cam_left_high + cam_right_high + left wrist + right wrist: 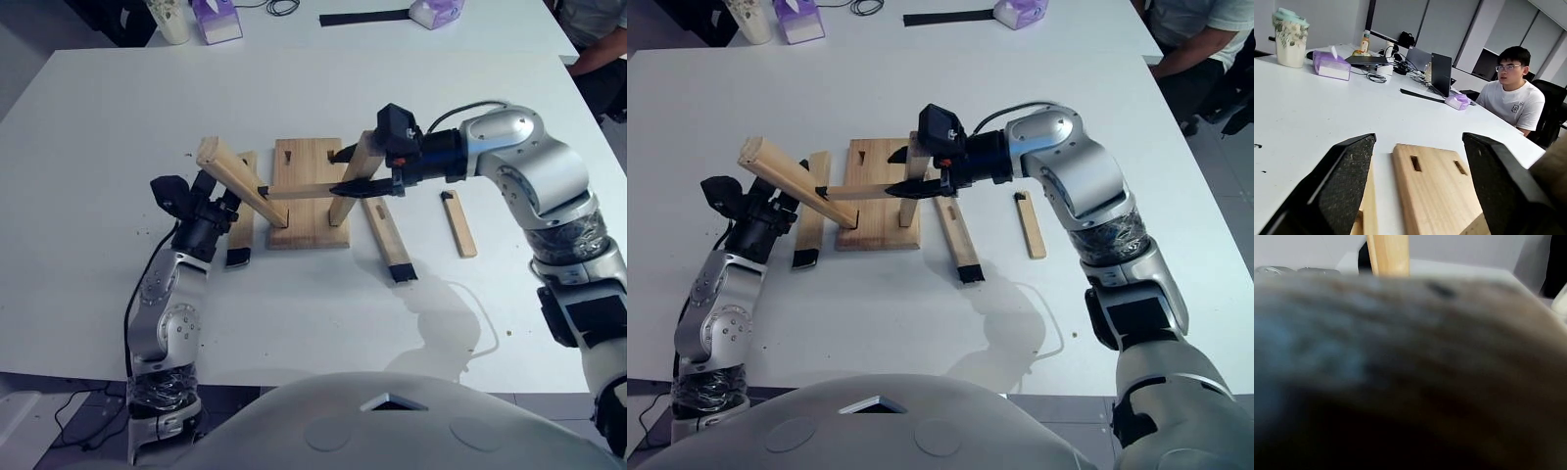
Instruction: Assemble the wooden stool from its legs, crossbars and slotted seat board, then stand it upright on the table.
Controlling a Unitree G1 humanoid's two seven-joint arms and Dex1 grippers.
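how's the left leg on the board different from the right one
The left leg leans far out to the left; the right leg stands much steeper. The right hand grips the right leg; the left hand by the left leg is open. Both stand on the board, a crossbar between them.

You're working in an office. Your white counter (98,147) is a wide meeting-style desk, and a second white desk (490,29) sits just past its far edge. Over there you can see purple tissue boxes (1332,66), a patterned cup (1289,41) and loose cables (1376,77). Farther back are open laptops (1441,73), tall grey partition panels (1400,19) and a black swivel chair (1553,107).
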